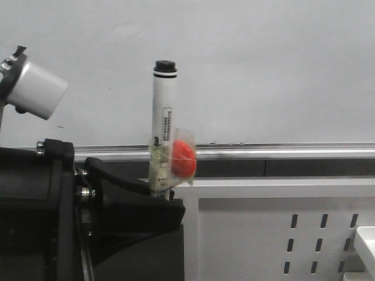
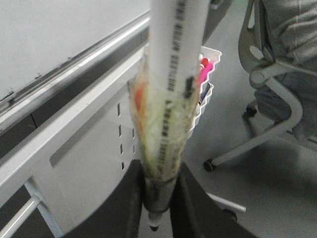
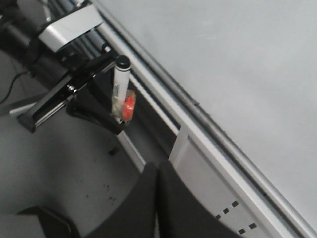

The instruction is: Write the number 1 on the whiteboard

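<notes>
The left gripper is clamped on a pen, which stands upright above the fingers. No stroke shows on the whiteboard beyond the pen, so the number 1 is judged not yet written. The next move calls for turning the pen's writing end to the whiteboard. The right gripper has its fingers pressed together and holds nothing.
</notes>
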